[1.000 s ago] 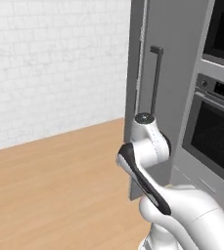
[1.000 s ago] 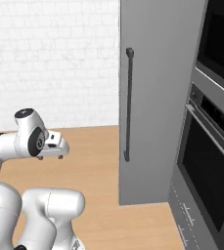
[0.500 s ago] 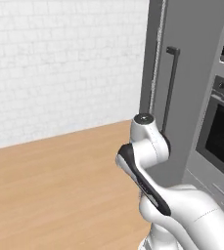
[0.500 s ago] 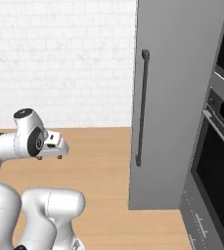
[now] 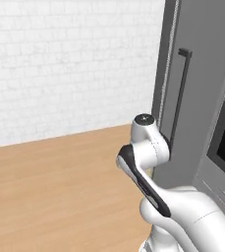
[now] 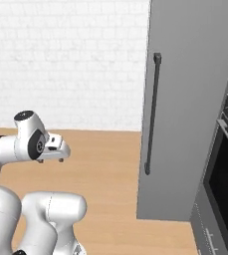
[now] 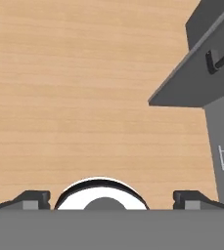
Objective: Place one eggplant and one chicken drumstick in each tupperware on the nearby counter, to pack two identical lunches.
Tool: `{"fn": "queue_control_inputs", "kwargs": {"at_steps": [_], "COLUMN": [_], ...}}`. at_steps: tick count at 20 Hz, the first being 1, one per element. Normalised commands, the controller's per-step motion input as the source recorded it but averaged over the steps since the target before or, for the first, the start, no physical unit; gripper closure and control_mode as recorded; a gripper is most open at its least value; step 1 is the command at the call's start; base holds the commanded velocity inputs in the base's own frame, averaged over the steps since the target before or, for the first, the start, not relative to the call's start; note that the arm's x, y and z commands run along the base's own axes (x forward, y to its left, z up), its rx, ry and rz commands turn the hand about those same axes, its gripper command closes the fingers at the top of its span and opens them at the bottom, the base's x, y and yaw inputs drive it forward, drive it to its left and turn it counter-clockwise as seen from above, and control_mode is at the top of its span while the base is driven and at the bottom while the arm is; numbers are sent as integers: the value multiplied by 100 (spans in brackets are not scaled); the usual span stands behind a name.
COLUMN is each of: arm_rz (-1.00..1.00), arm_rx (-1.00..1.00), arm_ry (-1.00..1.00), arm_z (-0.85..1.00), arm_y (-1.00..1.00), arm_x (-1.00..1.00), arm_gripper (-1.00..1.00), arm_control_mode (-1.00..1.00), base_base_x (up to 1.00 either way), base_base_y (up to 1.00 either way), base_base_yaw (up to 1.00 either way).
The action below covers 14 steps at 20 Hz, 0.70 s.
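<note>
The white brick wall (image 5: 70, 64) takes the most room, running behind a bare wooden floor (image 5: 50, 192). Next in bulk is the tall grey cabinet (image 6: 195, 99), which stands at the right edge of that floor with a long dark bar handle (image 6: 152, 113) running upright down its front. Just beyond the cabinet sits a built-in oven (image 6: 225, 184), its dark glass door at the far right. The arm is folded up close over its base, and the gripper (image 7: 111, 197) points straight down at the floor; its two dark fingertips (image 7: 33, 197) stand wide apart with nothing between them.

No eggplant, drumstick, tupperware or counter can be seen from here, so where the task's things lie cannot be told from these views. My judgement is that the step in hand is travel: the base is making its way through the kitchen toward wherever the food is kept, and none of the packing looks begun. To do this well, the arm should stay tucked and the base should pass wide of the cabinet's corner and its handle. Stopping square to the worktop, with the food within easy reach, would spare awkward stretches.
</note>
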Motion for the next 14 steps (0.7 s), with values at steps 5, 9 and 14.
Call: {"fn": "queue_control_inputs", "kwargs": {"at_steps": [5,9,14], "arm_rz": [0,0,0], "arm_rx": [0,0,0], "arm_ry": [0,0,0], "arm_z": [0,0,0], "arm_y": [0,0,0], "arm_x": [0,0,0], "arm_gripper": [-100,-100,-100], "arm_control_mode": [100,100,100], "base_base_x": [100,100,100], "base_base_y": [29,72,48], "base_base_yaw": [9,0,-5]}}
